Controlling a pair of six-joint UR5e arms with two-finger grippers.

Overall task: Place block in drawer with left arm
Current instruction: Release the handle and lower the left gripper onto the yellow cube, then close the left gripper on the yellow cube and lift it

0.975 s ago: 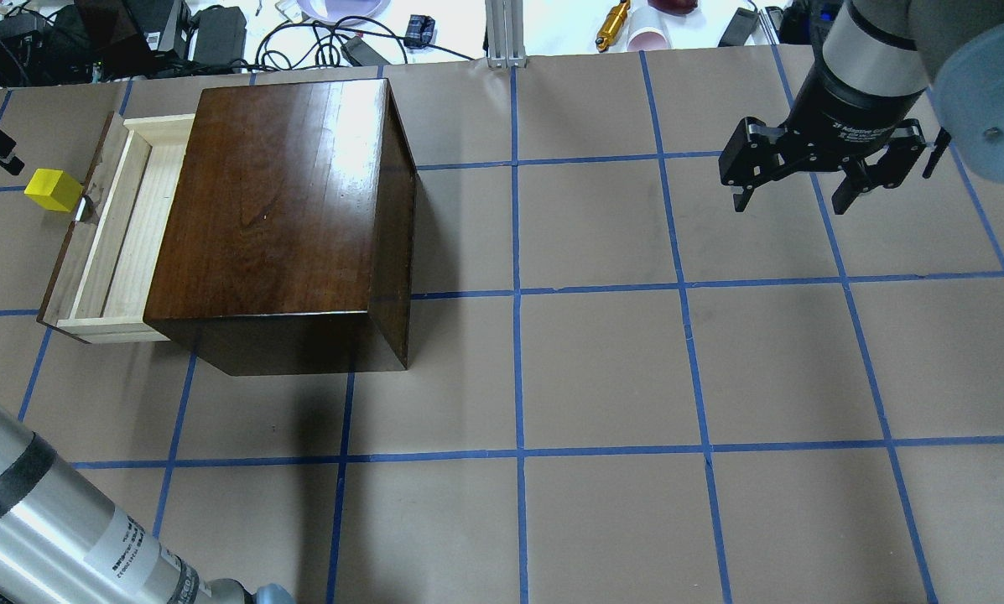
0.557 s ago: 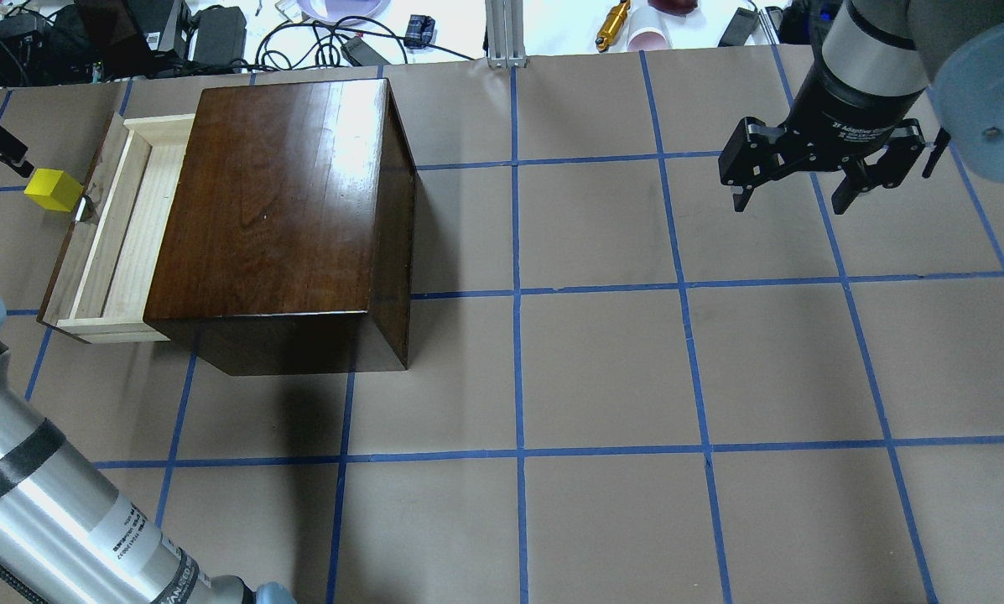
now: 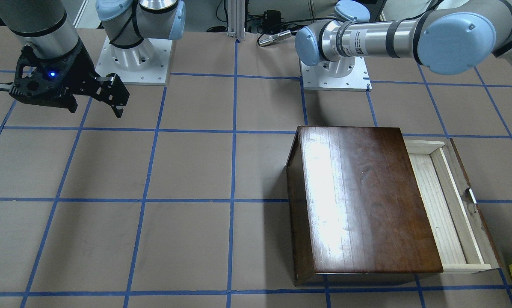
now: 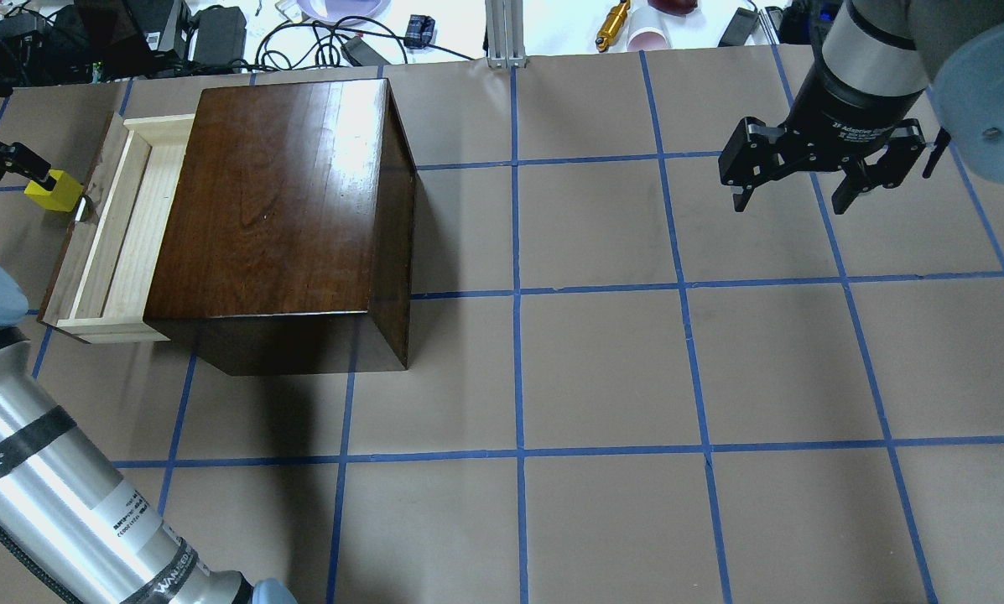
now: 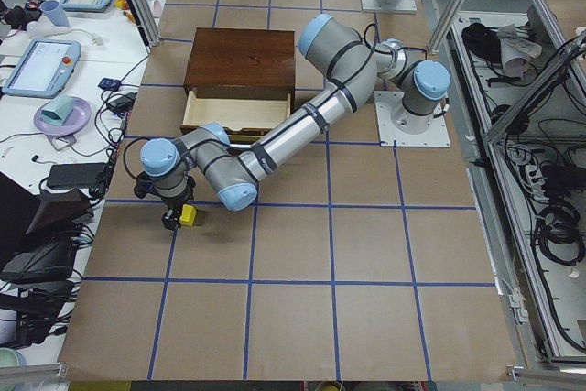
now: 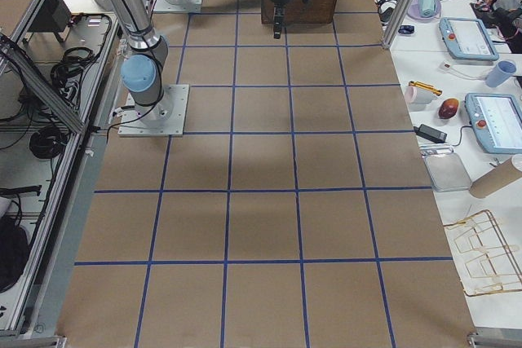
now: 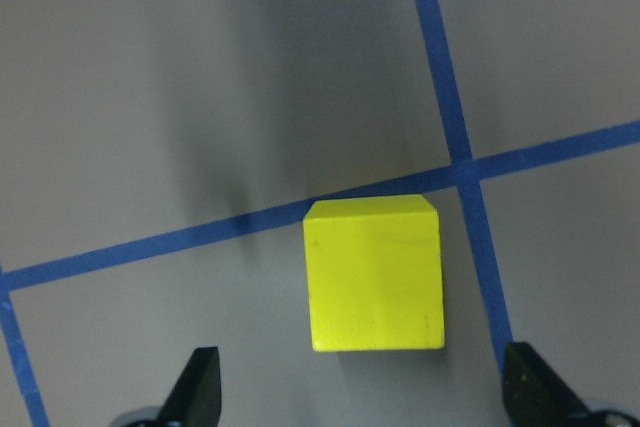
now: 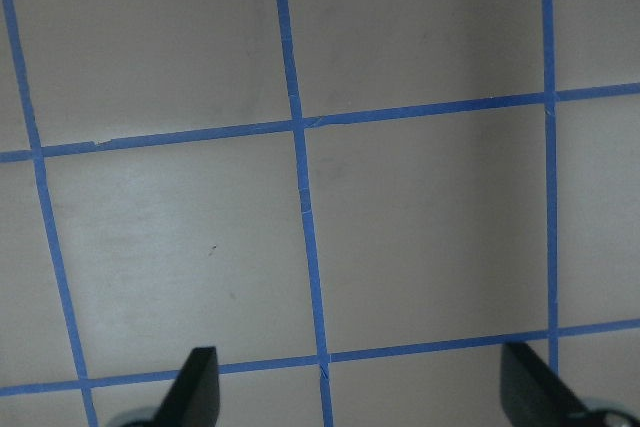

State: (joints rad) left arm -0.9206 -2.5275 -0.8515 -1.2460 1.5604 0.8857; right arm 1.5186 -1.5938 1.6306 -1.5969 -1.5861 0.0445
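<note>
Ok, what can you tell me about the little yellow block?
The block is a small bright yellow cube with smooth, plain faces and crisp edges. It sits flat on the brown table, one edge along a blue tape line, just outside the dark front of the open drawer. The left tool hangs open over it, fingertips on either side, not touching.

A table covered in brown paper (image 4: 602,361) and gridded with blue tape lines (image 4: 517,335) sits under bright light, flanked by a white side bench (image 5: 101,59) holding a grey touchscreen pendant (image 5: 37,66), a lilac plate (image 5: 62,116) and a black power brick (image 4: 216,33), with an aluminium post (image 4: 506,33) at its far edge.
</note>
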